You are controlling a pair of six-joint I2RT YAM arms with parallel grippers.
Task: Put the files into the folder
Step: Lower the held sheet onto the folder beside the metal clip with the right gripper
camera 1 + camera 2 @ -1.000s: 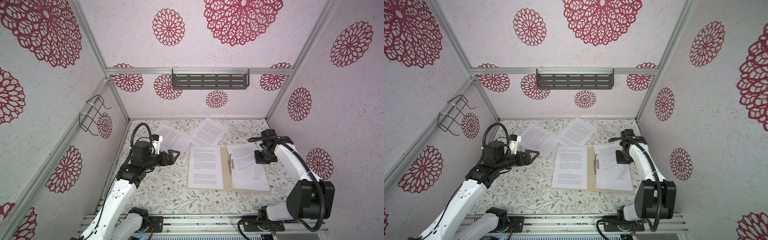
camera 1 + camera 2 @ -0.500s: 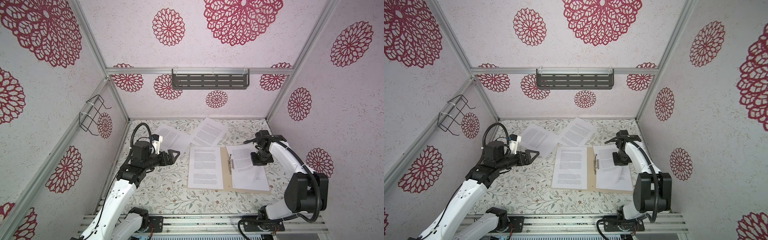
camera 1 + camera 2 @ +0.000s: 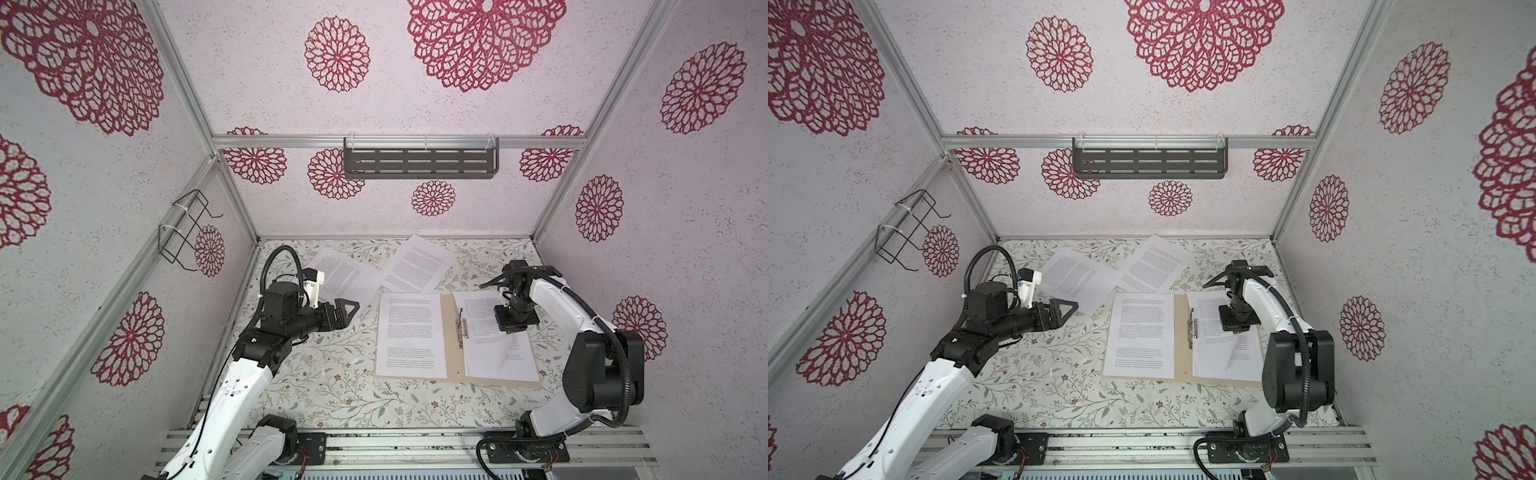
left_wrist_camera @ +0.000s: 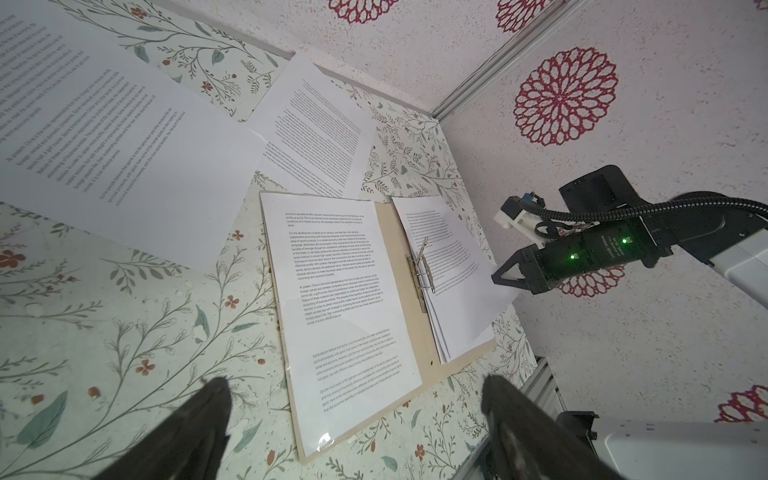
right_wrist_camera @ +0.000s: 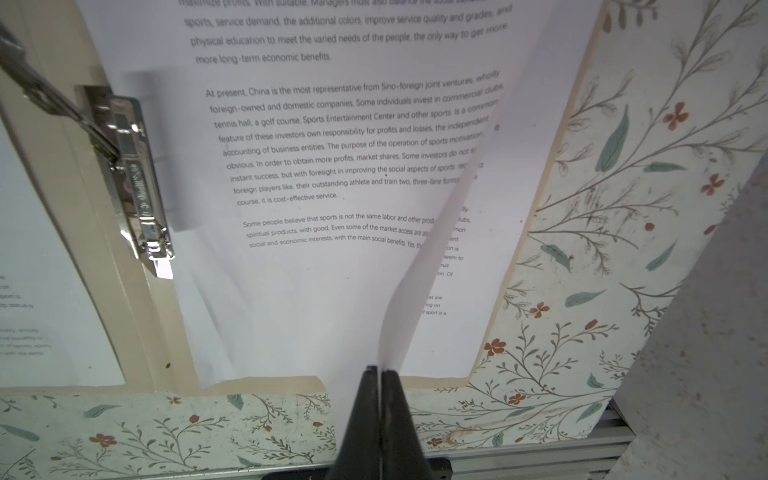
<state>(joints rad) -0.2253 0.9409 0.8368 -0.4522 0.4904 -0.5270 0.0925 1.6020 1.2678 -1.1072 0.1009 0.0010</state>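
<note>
Filing looks half done: white printed sheets (image 3: 409,332) lie in the open tan cardboard folder (image 3: 448,332), two loose sheets (image 3: 345,276) lie outside, right gripper (image 5: 379,370) pinching one sheet's edge, left gripper (image 3: 347,311) gaping empty.

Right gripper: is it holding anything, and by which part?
Yes: the right gripper is shut on a sheet, pinching its lifted edge above the folder. The left gripper is open and empty.

Lab robot enclosure: aluminium frame (image 3: 291,141) around flower-patterned wall panels (image 3: 257,75).
</note>
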